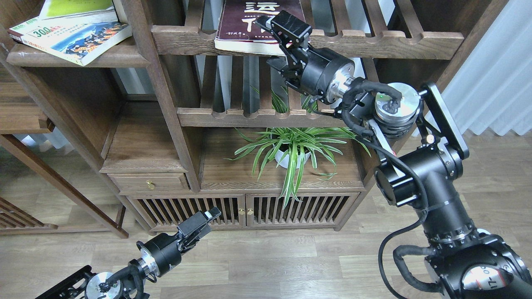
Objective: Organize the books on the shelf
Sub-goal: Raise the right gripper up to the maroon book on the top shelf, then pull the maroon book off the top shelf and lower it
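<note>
The tall dark wooden bookcase (166,104) fills the view. My right arm (419,187) rises from five o'clock toward twelve, its right pincer (279,43) spread open around the near lower corner of the maroon book (249,25), one finger above the cover and one below the edge. That book lies flat on a slatted shelf (374,41) at twelve o'clock. At ten o'clock, on the solid brown shelf (120,56), the cream "300" book (75,37) lies beneath the lime-yellow book (79,8). A spider plant (295,149) stands at centre. At seven o'clock the left pincer (208,218) hangs low over the floor, fingers pressed together, holding nothing.
</note>
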Controlling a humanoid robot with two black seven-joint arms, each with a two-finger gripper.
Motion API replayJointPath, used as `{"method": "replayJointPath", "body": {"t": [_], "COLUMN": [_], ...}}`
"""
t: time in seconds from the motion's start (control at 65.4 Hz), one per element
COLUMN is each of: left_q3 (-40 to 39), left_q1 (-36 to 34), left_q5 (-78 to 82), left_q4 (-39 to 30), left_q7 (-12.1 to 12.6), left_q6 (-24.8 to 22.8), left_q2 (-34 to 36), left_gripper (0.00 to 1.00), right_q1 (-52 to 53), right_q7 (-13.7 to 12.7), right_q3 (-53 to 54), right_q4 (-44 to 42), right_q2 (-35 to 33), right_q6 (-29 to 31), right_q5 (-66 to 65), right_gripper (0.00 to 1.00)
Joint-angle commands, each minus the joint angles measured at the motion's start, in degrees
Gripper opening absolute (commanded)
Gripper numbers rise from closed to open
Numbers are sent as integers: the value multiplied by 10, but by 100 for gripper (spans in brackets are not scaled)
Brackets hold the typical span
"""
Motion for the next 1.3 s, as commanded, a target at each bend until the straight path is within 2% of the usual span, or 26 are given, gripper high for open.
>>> {"method": "replayJointPath", "body": {"t": [0.0,0.673,0.825,0.841,0.902,0.978,1.177,1.284], "left_q3": [0,-4,-4,-4,-4,-4,-4,-4], "left_q1": [0,-2,-1,-1,-1,-1,-1,-1], "left_q5": [0,0,0,0,0,0,0,0], "left_q4": [0,7,7,7,7,7,7,7], "left_q7": [0,0,0,0,0,0,0,0], "left_q6": [0,0,0,0,0,0,0,0], "left_q2": [0,0,0,0,0,0,1,2], "left_gripper": [100,100,100,100,100,100,100,100], "right_q1": [6,58,61,60,60,57,53,46], "right_q7": [1,15,15,15,13,9,4,-8], "right_q3": [0,0,2,6,6,6,4,6], "right_q4": [-21,-89,-86,-82,-81,-81,-82,-82], "right_q2": [0,0,0,0,0,0,0,0], "right_q6": [0,0,0,4,16,44,89,108], "right_q5": [-6,-18,-16,-15,-15,-15,-12,-11], "right_gripper": [99,96,80,70,65,53,35,24]}}
